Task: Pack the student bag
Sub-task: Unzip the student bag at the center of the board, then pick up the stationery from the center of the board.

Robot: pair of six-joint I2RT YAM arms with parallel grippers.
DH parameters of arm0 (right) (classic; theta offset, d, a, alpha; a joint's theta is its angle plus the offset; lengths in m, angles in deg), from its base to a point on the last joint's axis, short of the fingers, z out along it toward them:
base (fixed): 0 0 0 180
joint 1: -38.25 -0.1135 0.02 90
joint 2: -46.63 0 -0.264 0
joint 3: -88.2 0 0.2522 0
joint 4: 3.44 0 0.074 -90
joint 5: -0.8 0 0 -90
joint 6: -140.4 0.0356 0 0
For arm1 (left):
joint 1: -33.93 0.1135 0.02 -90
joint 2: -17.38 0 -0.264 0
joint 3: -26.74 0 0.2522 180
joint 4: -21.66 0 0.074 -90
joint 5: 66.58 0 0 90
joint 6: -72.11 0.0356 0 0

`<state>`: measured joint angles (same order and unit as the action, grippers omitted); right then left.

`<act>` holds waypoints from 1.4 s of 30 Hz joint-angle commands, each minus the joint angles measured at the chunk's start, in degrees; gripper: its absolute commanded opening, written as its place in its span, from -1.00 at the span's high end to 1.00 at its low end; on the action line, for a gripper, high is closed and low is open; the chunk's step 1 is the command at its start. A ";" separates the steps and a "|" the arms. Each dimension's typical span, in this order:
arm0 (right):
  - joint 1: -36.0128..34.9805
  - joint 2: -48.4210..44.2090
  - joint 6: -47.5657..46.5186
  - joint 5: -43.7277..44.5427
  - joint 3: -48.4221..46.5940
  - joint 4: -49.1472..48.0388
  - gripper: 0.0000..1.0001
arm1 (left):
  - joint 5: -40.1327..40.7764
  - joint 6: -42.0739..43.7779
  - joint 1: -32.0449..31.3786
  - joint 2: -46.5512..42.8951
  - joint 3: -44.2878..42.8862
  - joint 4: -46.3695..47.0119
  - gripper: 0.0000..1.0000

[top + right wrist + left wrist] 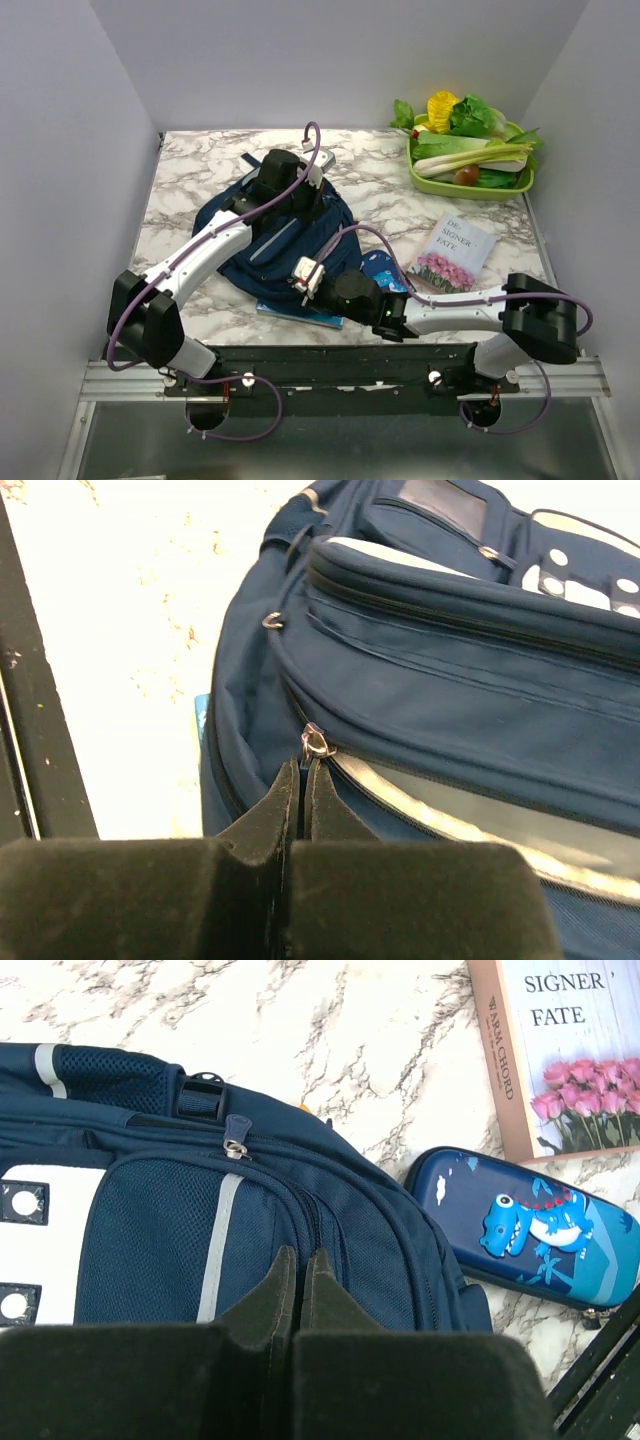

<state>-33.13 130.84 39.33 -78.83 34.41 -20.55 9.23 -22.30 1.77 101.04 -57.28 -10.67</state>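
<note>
Here the bag (300, 247) lies in the middle of the worktop (390, 190), under the left arm. The left pincer (298, 1260) is closed, tips together over the bag's front, most likely pinching its fabric. The right pincer (302, 775) is closed too, tips at a zip pull (317, 745), possibly pinching its tab.
</note>
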 commanded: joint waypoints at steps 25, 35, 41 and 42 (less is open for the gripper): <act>0.42 3.44 12.89 2.98 -14.38 15.65 -0.74 | -4.34 3.78 5.35 -2.00 -5.25 5.30 1.00; 14.94 -27.91 37.92 11.24 7.32 34.35 -1.00 | -9.27 9.94 6.23 -6.40 -1.37 2.57 1.00; 17.50 -39.63 52.70 15.64 16.82 47.19 -1.00 | -11.29 11.96 6.23 -6.84 -0.76 1.52 1.00; 17.67 -41.82 54.38 16.34 17.52 48.61 -1.00 | -11.55 12.05 6.15 -6.93 -0.76 1.34 1.00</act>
<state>-15.97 94.29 80.35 -68.40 48.37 15.84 2.41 -12.49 7.98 96.97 -58.11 -11.30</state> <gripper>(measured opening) 0.998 0.019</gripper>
